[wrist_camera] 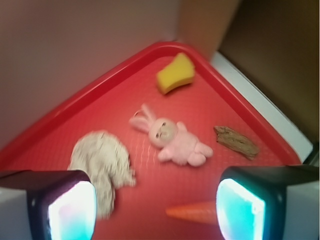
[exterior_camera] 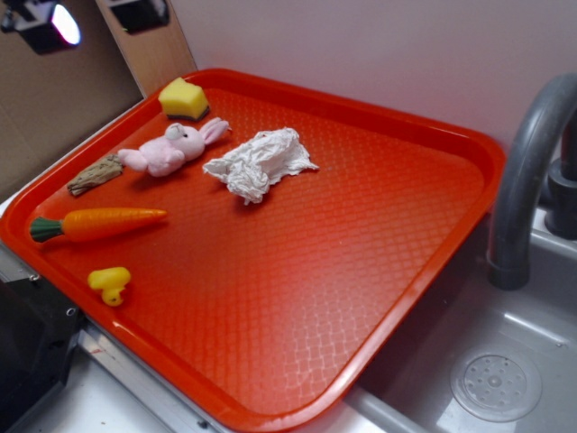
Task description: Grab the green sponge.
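Observation:
The green sponge (exterior_camera: 184, 98) is a small yellow foam block with a dark layer underneath. It sits in the far left corner of the red tray (exterior_camera: 379, 122). In the wrist view the sponge (wrist_camera: 175, 74) lies near the tray's far corner, well beyond my gripper (wrist_camera: 156, 207). My gripper is open, with its two fingers (wrist_camera: 72, 210) wide apart at the bottom of the wrist view and nothing between them. It hangs above the tray over the carrot's tip. The exterior view shows only part of the gripper, at its top left edge.
A pink plush bunny (exterior_camera: 171, 150), a crumpled white cloth (exterior_camera: 257, 162), a brown bark-like piece (exterior_camera: 96, 174), an orange carrot (exterior_camera: 99, 224) and a small yellow duck toy (exterior_camera: 110, 282) lie on the tray. A grey faucet (exterior_camera: 527, 171) and sink (exterior_camera: 496, 383) stand at the right.

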Controlling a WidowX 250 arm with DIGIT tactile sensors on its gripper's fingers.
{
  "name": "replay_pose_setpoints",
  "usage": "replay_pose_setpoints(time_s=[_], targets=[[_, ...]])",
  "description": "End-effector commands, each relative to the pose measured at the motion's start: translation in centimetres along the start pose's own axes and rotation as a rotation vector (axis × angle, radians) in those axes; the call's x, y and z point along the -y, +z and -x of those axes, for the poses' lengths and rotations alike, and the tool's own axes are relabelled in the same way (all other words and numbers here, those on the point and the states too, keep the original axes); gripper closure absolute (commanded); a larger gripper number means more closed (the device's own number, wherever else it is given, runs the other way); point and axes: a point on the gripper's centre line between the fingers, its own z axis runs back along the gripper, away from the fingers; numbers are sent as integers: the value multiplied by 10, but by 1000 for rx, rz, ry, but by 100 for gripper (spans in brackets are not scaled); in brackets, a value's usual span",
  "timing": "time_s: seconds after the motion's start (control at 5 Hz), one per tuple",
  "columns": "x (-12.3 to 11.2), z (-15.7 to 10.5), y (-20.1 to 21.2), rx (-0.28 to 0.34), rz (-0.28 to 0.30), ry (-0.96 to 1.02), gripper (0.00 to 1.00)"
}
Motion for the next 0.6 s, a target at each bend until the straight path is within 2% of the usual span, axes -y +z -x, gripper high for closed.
replay_pose_setpoints(time_s=[0.0, 0.4], targets=[[7, -41, -39, -27, -53, 218, 0], [-4, -70, -81, -50, -60, 277, 0]])
